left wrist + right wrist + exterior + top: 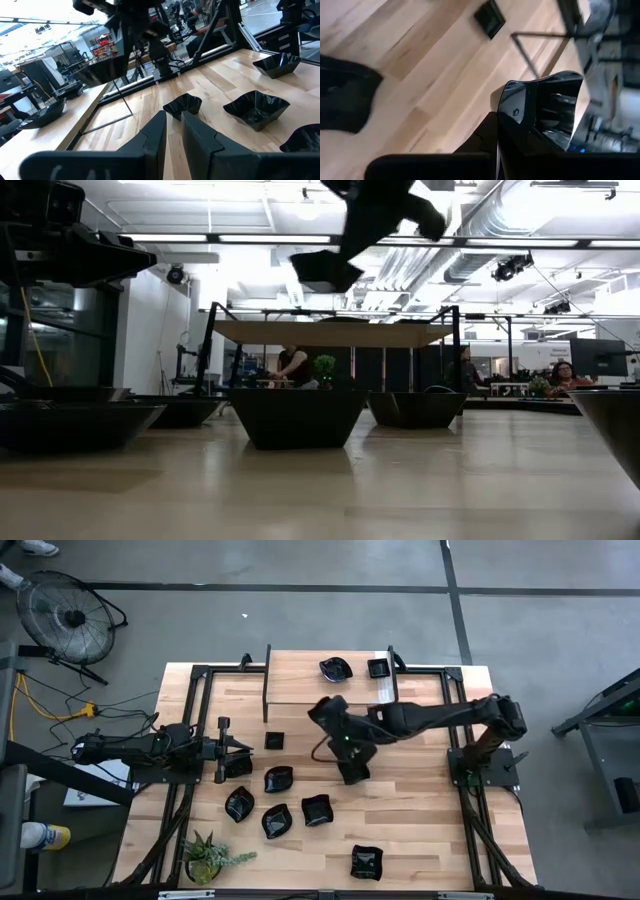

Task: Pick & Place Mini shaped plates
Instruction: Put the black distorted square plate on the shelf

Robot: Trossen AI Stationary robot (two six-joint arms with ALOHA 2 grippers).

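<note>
- Glossy black plate (pixel 545 107) is pinched by its rim in my right gripper (pixel 328 710), fingers pressed together on it, lifted above the table (pixel 430 820) near centre.
- Raised shelf (pixel 300 690) at twelve o'clock already carries two plates (pixel 336 668).
- More mini plates (pixel 278 778) lie loose around seven o'clock.
- Left gripper (pixel 240 748) waits at nine o'clock, fingers slightly parted, holding nothing I can see.
- My worry: an edge-only pinch on slick glaze could let it swivel or drop, or I clip the shelf rail.

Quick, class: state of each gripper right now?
Left gripper: jaws slightly apart, holding nothing.
Right gripper: shut on a mini shaped plate.
</note>
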